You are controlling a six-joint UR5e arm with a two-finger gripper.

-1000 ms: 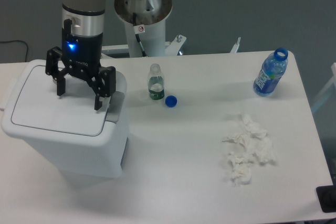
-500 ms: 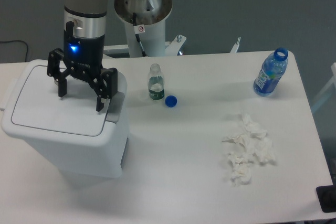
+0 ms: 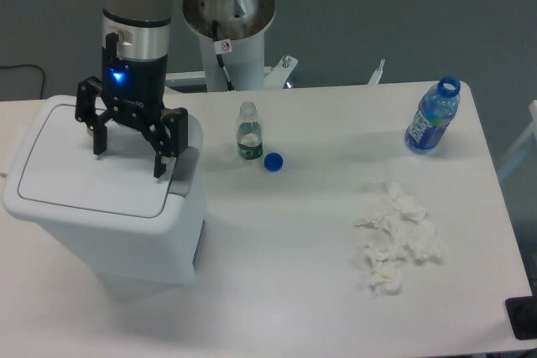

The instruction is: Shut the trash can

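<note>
— Grey floor behind, white table (image 3: 294, 232) in front; where is the trash can (image 3: 105, 207) now?

— It stands on the left end of the table, near the front edge. It is by far the biggest thing there. Its flat lid (image 3: 88, 165) lies down on the body, and the grey latch tab (image 3: 186, 163) is at the right side of the lid.

— And the gripper (image 3: 127, 155)?

— It hangs over the lid, pointing down. The two fingers are spread wide apart and they hold nothing. One fingertip (image 3: 158, 169) is close to the latch tab; whether it touches the lid, I cannot tell from this view.

— What has changed in the last second?

— Very little. One second ago the gripper was a bit more to the left and a little higher; half a second ago it was already almost where it is now. The lid looks the same in all three pictures, flat and down.

— So what does it mean for the task?

— I judge that the closing is nearly finished or finished. The arm has nearly stopped moving. Maybe a last press near the latch is needed, but I cannot see if the latch is locked.

— Other things on the table?

— A small clear bottle (image 3: 247, 132) with a blue cap (image 3: 273, 161) beside it, a blue bottle (image 3: 432, 116) far right, and crumpled tissues (image 3: 394, 239). All are well apart from the can.
</note>
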